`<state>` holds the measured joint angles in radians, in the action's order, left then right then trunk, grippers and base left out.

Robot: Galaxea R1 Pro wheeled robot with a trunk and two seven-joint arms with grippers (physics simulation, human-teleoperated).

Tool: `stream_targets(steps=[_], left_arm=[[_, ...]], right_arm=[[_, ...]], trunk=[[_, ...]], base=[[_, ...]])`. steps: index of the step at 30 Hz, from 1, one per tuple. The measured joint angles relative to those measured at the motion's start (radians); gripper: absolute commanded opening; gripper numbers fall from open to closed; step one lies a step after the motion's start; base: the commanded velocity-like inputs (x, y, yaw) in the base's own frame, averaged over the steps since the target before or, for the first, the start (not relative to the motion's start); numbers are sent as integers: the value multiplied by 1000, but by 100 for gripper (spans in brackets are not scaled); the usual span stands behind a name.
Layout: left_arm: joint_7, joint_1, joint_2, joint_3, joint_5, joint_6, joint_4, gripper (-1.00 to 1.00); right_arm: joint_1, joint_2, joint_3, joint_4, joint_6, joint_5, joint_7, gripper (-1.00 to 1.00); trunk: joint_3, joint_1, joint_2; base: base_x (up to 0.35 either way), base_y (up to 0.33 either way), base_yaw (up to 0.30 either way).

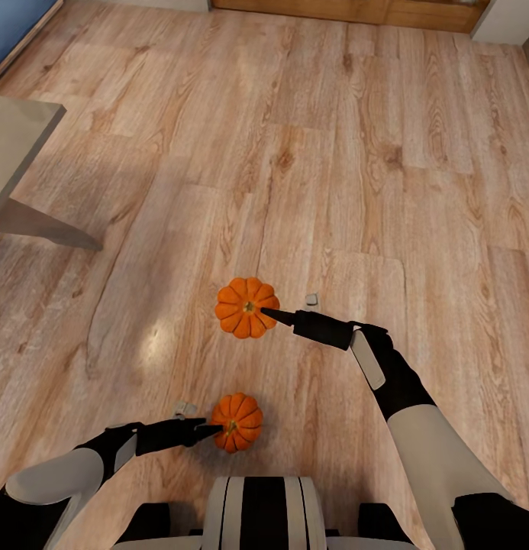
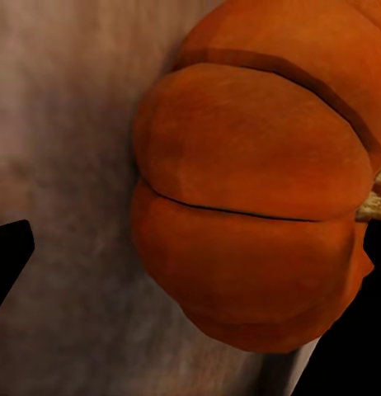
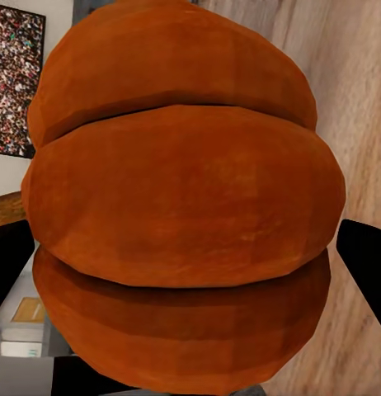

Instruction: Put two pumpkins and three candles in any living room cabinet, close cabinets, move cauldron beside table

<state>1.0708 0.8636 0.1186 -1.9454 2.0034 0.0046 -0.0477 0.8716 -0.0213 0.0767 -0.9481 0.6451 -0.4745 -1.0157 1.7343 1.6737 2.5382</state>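
Note:
Two orange ribbed pumpkins show over the plank floor in the head view. My right gripper (image 1: 266,312) is shut on the farther pumpkin (image 1: 246,307), one finger reaching over its top to the stem. In the right wrist view this pumpkin (image 3: 182,206) sits between the two dark fingers (image 3: 368,264). My left gripper (image 1: 213,430) is open around the nearer pumpkin (image 1: 237,422), close in front of my trunk. In the left wrist view that pumpkin (image 2: 256,206) lies against the finger beside its stem. The candles, the cauldron and the cabinet are out of view.
The grey-topped table (image 1: 16,145) with a grey angled leg (image 1: 54,229) stands at the left. A blue sofa edge (image 1: 8,27) shows in the far left corner. A brown wooden strip (image 1: 348,11) runs along the far side. Light wood floor (image 1: 356,176) spreads ahead.

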Motion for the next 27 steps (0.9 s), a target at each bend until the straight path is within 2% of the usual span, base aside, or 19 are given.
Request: stream_targets(steps=[5, 11, 27], left_arm=[[-3, 0, -2, 0, 0, 0, -3, 100], [2, 0, -7, -1, 1, -1, -1, 100], [0, 0, -13, 3, 1, -1, -1, 100]], right_arm=[[0, 1, 0, -1, 0, 0, 0, -100], [0, 1, 0, -1, 2, -2, 0, -100], [0, 1, 0, -1, 0, 1, 0, -100]], trunk=[[0, 0, 0], [0, 0, 0], [0, 0, 0]], base=[[0, -2, 0], [48, -190, 0], [1, -4, 0]])
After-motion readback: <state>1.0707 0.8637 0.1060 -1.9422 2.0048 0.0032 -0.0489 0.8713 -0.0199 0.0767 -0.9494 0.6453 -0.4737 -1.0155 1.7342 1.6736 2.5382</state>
